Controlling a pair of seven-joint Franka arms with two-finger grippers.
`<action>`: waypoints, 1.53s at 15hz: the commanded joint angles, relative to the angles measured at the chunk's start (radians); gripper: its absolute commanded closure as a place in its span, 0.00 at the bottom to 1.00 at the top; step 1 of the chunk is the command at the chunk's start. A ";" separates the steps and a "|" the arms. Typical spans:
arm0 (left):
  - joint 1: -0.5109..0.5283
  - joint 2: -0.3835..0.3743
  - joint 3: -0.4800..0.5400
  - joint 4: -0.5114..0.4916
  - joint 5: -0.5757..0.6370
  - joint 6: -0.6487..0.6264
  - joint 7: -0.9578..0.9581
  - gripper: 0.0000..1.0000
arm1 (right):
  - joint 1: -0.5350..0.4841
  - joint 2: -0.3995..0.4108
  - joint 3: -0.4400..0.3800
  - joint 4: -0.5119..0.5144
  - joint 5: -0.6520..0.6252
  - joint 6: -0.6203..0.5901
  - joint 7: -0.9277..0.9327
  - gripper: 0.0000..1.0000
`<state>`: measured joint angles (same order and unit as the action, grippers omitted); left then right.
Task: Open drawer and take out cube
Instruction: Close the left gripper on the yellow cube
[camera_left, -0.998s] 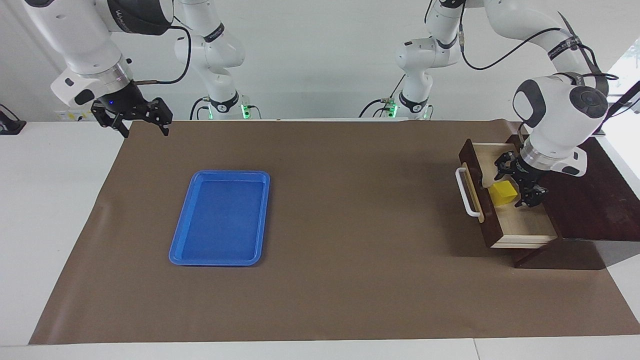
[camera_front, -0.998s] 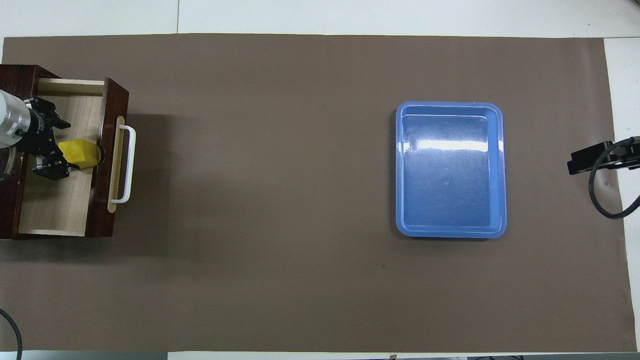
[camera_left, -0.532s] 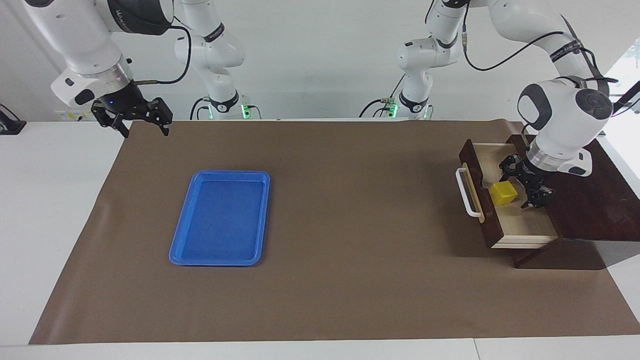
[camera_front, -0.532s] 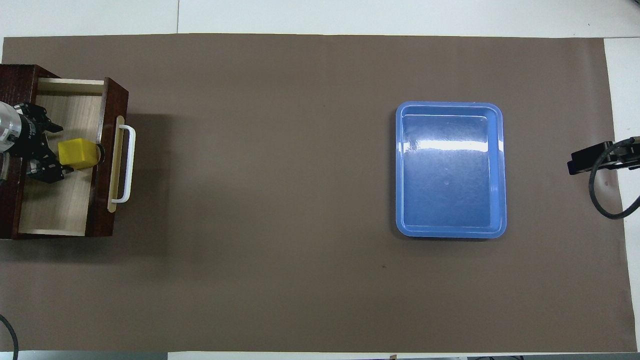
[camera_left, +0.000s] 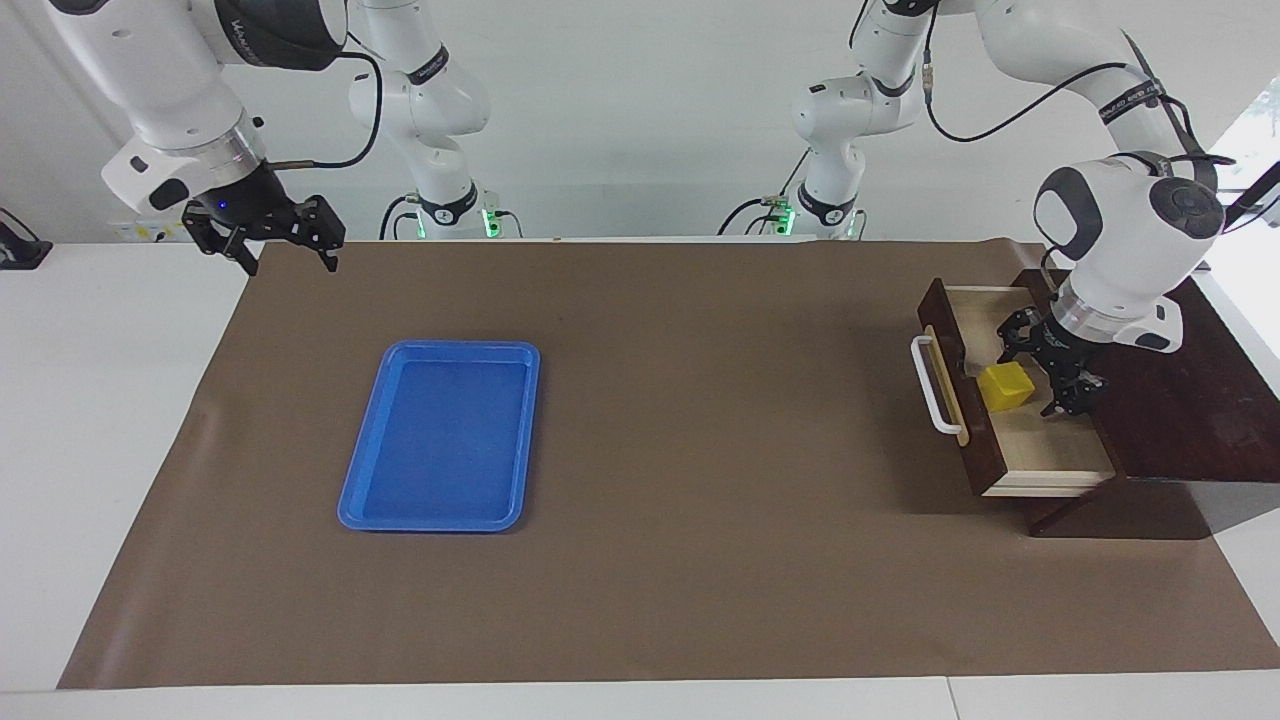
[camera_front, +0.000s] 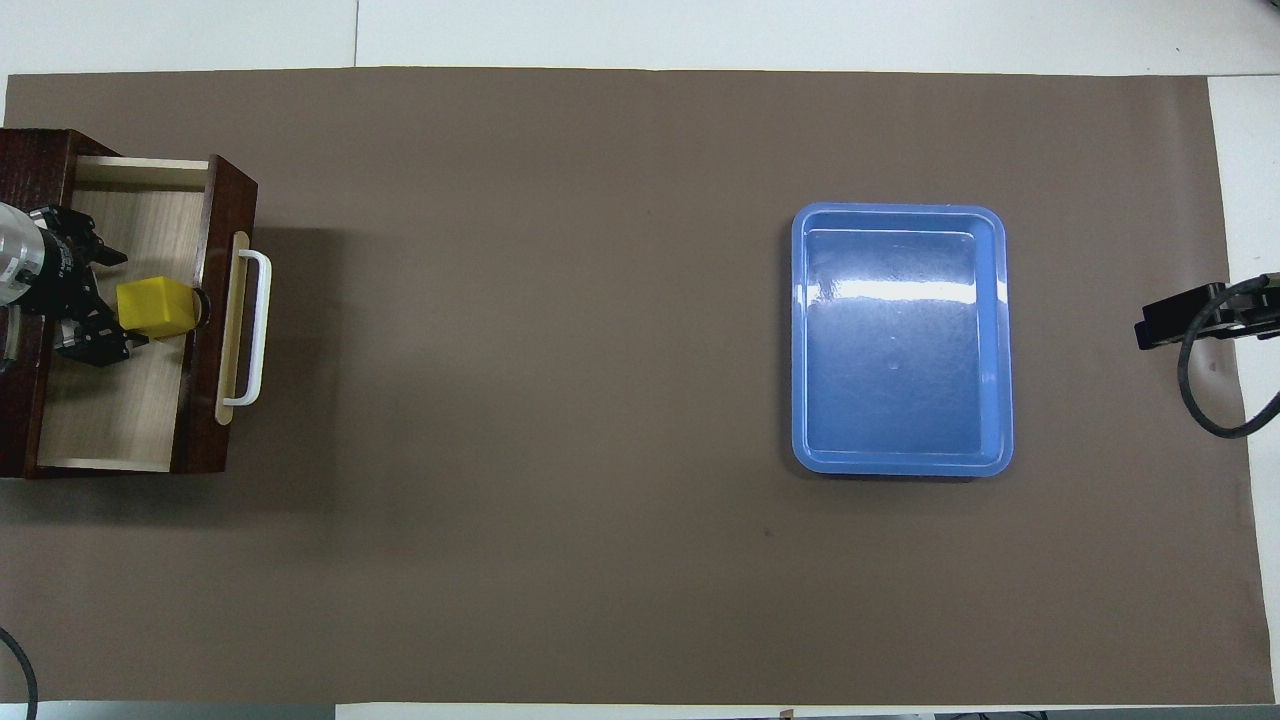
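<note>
The big brown mat (camera_left: 640, 450) covered most of the table and nothing on it had moved. The dark wooden box (camera_left: 1190, 400) sat at the left arm's end of the table, and the drawer (camera_left: 1050, 455) stood pulled out of it, just as it did a second before. So the opening part of the job looked done. The blue tray (camera_left: 440, 435) lay toward the right arm's end, with nothing in it, and it had not moved either.

The right gripper (camera_left: 285, 250) hung open in the air over the edge of the mat at its own end. That arm was only waiting.

What changed was the left gripper (camera_left: 1040, 370). A second earlier it sat low in the drawer with its open fingers around the cube (camera_left: 1006, 386). Then it pulled back toward the box. Now it was just beside the cube, open, and holding nothing. For the last half second it had hardly moved.

The cube had not moved. It rested on the pale floor of the drawer, close to the front wall behind the white handle (camera_left: 932, 385).

So I think the grab had not happened yet. The cube was not out, and the gripper would need to go back around it and squeeze.
</note>
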<state>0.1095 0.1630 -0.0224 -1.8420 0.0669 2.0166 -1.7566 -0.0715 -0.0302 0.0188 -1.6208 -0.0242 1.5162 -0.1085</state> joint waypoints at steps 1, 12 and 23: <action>-0.002 -0.030 -0.007 -0.026 -0.009 -0.015 0.011 0.00 | -0.011 -0.019 0.007 -0.025 0.003 0.021 -0.017 0.00; -0.008 -0.030 -0.007 -0.020 -0.009 -0.035 0.049 0.26 | -0.011 -0.019 0.007 -0.025 0.003 0.021 -0.017 0.00; -0.010 -0.030 -0.008 0.147 -0.048 -0.162 0.097 1.00 | -0.011 -0.019 0.007 -0.025 0.003 0.022 -0.016 0.00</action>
<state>0.1074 0.1482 -0.0381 -1.7718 0.0579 1.9360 -1.6925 -0.0715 -0.0303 0.0188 -1.6209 -0.0242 1.5162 -0.1085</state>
